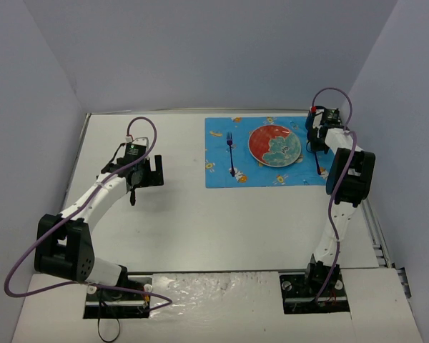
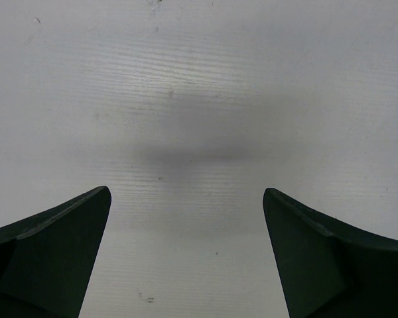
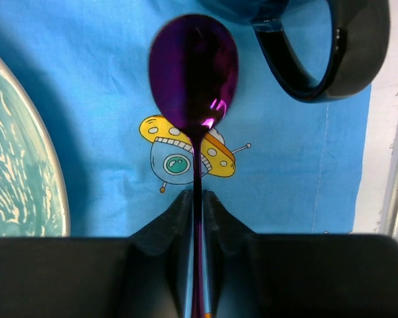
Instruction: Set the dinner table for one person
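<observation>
Right gripper (image 3: 198, 196) pinches glossy purple metal spoon (image 3: 194, 66) near bench's (image 1: 200, 229) far-right corner; lay flat on blue cloth mat (image 3: 106, 99) before release. Left gripper (image 2: 186, 191) spread.

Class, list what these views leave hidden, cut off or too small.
Right wrist view: the spoon handle's end, hidden inside the right hand.
Right wrist view: the mug, cut by the top edge; the plate, by the left.
Top view: spoon mostly hidden under the right arm.
</observation>
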